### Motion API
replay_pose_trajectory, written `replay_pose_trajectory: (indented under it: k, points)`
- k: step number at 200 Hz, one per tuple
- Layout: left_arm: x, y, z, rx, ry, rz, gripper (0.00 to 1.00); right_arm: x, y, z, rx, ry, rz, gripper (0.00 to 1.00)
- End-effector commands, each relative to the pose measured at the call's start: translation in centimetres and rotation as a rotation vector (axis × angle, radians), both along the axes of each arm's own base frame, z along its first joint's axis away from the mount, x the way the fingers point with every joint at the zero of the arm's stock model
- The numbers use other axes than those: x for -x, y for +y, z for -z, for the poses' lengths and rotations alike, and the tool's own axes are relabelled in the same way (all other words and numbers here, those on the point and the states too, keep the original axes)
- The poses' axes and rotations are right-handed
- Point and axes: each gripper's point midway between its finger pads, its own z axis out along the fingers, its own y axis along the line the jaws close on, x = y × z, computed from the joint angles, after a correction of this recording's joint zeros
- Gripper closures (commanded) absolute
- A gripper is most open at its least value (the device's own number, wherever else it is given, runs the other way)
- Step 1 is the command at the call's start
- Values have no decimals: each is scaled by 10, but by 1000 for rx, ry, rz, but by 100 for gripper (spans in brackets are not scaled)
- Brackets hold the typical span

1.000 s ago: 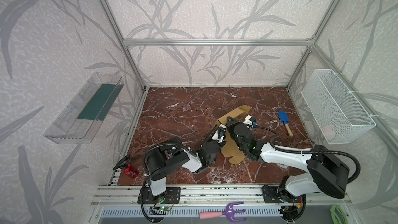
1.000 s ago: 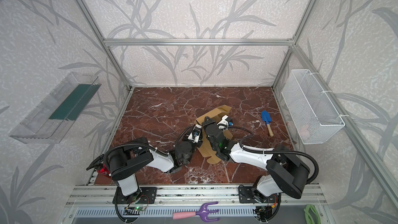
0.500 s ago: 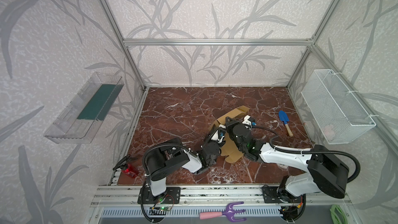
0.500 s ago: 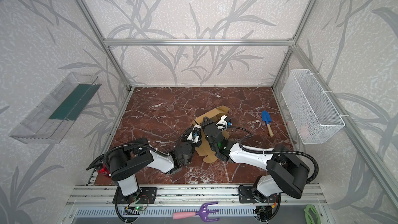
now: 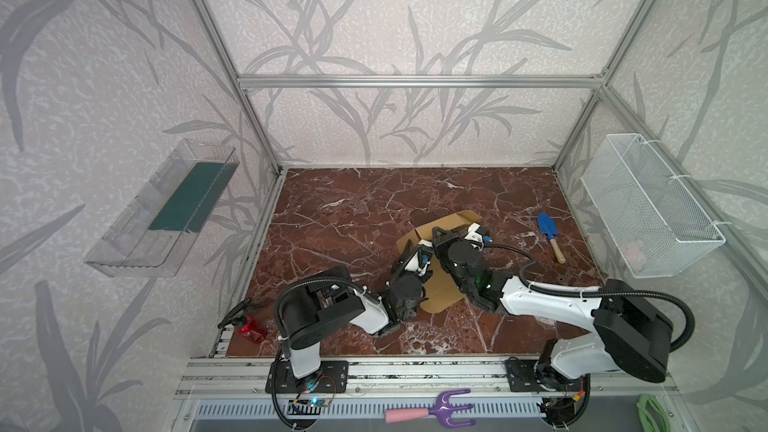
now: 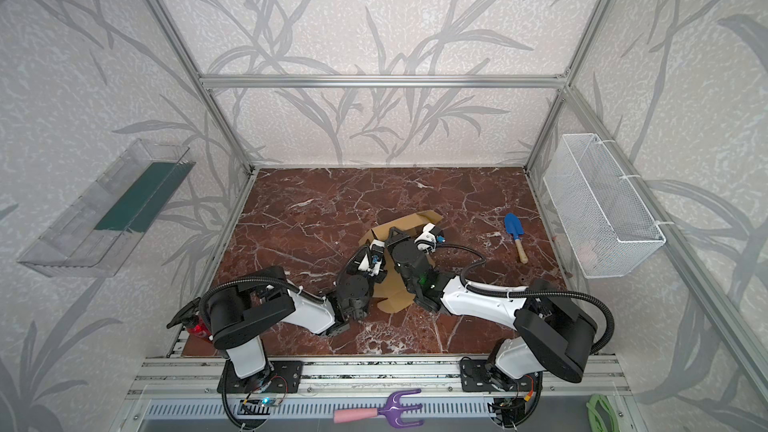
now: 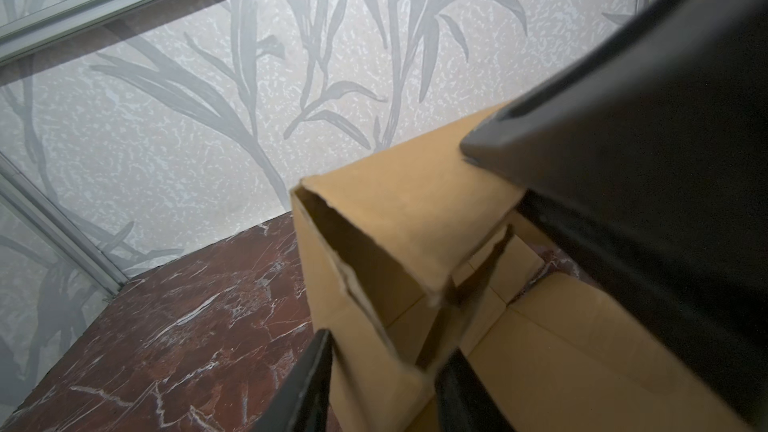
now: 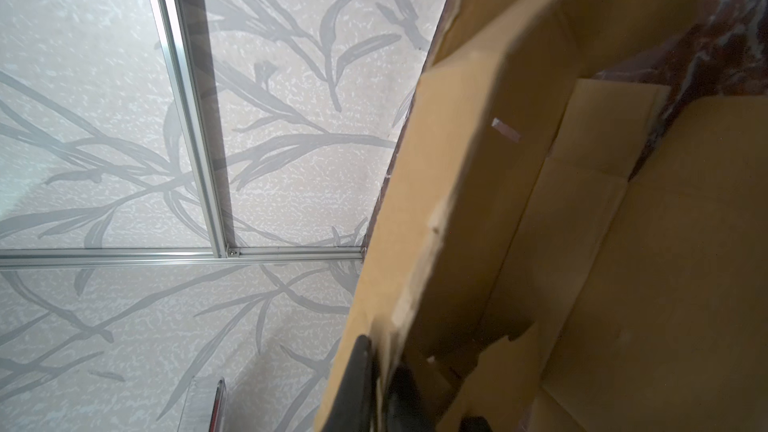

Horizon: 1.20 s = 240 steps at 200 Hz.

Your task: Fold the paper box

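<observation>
The paper box [image 5: 441, 290] [image 6: 392, 297] is a tan cardboard piece lying partly folded mid-floor, largely covered by both arms. My left gripper [image 5: 410, 248] [image 6: 365, 252] is shut on a doubled-over side wall of the box [image 7: 395, 218]; in the left wrist view the left gripper [image 7: 386, 351] has a finger on each side of that wall. My right gripper [image 5: 440, 233] [image 6: 395, 235] reaches in from the right. In the right wrist view the right gripper [image 8: 380, 363] pinches the edge of a raised flap [image 8: 457, 160]. The black right gripper body [image 7: 623, 160] hangs over the box.
A blue trowel [image 5: 549, 235] lies on the marble floor to the right. A white wire basket [image 5: 648, 205] hangs on the right wall and a clear tray [image 5: 166, 209] on the left wall. A red spray bottle [image 5: 249, 327] stands at the front left corner. A purple rake [image 5: 432, 411] lies on the front rail.
The right gripper has drifted slightly left with the raised flap, and the box has shifted a little with it. The left gripper has kept its hold in much the same place.
</observation>
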Motion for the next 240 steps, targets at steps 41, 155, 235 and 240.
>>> replay_pose_trajectory:
  k: [41,155,235,240]
  points:
    - [0,21,-29,169,-57,-75,58,8,7,27,115,59,-55,83]
    - [-8,75,-45,168,-74,-169,47,-26,-26,-11,276,57,-133,66]
    - [-97,87,-21,266,436,-61,14,-43,-29,-15,511,-20,-293,38]
    - [-101,84,-13,243,473,-51,13,-43,-30,-16,521,-25,-291,38]
